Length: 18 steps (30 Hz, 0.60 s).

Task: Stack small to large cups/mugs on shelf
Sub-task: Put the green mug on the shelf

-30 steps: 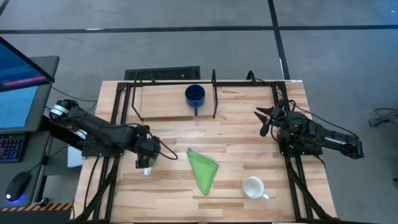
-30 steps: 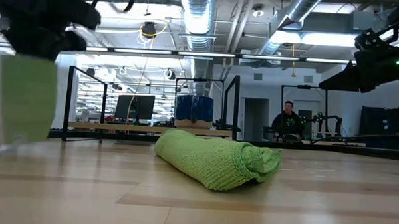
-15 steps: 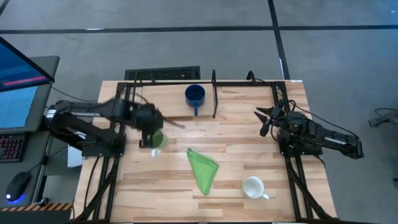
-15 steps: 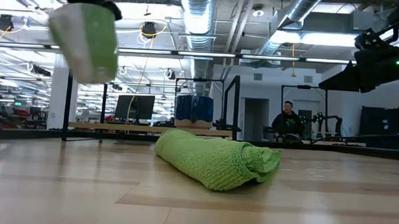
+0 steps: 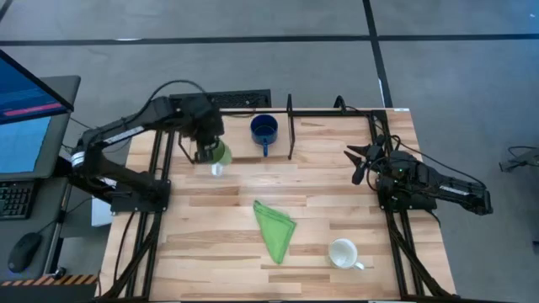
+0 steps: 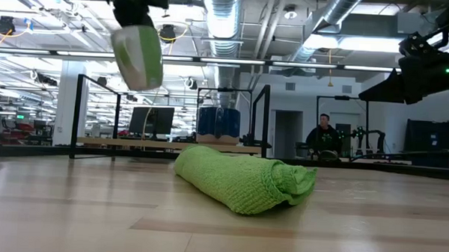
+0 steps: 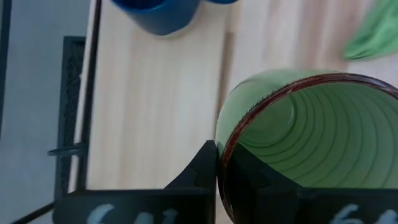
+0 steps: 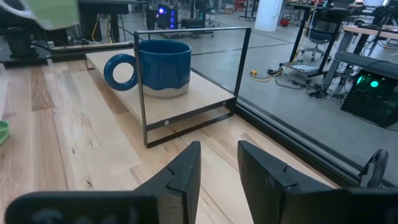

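Wooden table (image 5: 337,181), left pincer (image 5: 207,151) gripping green mug (image 5: 218,155)

table (image 5: 337,181) pale matt wood | cloth (image 6: 241,179) rough knit | blue mug (image 8: 163,67) glossy

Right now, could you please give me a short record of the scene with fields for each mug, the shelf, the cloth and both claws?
green mug: held in the air by the left claw, beside the shelf
blue mug: standing on the shelf
white mug: on the table, near the front edge
green cloth: folded, mid-table
right claw: open, empty, waiting at the table's right side
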Available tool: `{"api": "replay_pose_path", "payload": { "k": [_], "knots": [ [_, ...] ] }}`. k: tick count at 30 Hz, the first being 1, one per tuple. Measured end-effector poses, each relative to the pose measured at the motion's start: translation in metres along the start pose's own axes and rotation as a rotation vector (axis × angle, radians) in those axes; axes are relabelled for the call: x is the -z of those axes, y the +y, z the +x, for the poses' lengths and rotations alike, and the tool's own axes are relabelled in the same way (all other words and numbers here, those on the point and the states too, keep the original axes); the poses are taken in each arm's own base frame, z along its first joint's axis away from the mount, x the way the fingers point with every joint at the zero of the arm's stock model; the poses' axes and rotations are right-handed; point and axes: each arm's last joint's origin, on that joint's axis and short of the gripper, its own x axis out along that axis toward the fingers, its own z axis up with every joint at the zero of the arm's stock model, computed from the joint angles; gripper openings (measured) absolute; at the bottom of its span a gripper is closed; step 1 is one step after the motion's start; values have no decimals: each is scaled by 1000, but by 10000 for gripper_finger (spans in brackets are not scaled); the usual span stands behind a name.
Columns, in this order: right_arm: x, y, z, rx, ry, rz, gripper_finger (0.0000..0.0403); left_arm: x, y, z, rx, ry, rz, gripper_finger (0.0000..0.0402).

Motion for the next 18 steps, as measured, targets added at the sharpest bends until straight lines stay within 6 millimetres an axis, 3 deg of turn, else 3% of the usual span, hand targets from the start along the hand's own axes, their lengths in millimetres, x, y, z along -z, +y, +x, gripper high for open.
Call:
{"api": "replay_pose_path", "payload": {
  "k": [10, 18],
  "knots": [
    [0, 0, 0, -3, 3, 44, 127, -43, 59, 30, 13, 88, -38, 2],
    [0, 0, 0, -4, 2, 44, 127, -62, 90, 64, 34, 198, -57, 2]
  ]
}}
